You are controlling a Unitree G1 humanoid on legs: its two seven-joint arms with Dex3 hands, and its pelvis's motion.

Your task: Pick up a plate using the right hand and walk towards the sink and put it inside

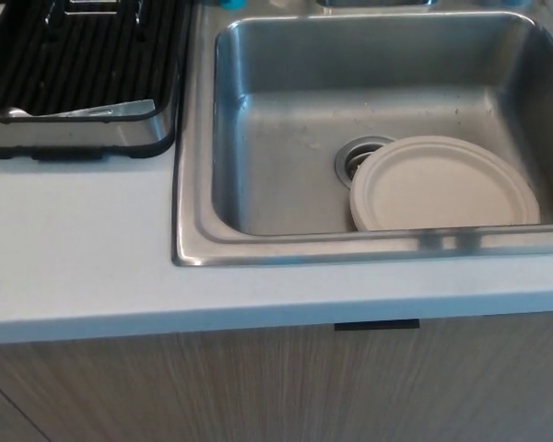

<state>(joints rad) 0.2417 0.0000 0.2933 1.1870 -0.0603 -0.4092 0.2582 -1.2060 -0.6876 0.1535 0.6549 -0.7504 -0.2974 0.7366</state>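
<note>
One steel sink (258, 138) filled the upper right of the frame, set in a pale countertop (83, 267); one black dish rack (83, 74) sat at upper left. One plate (444, 184) lay flat on the basin floor at centre right, its left edge overlapping the drain (355, 155). Neither hand appeared, so their fingers could not be judged; the placing looked complete, nothing left.

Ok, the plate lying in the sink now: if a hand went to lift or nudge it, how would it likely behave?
The plate looks thin, matte and off-white, so probably light and slightly flexible. It lies flat on the smooth steel sink floor, partly over the drain, so a nudge would likely slide it, not tip it. Its low rim near the front wall leaves little to grip.
</note>
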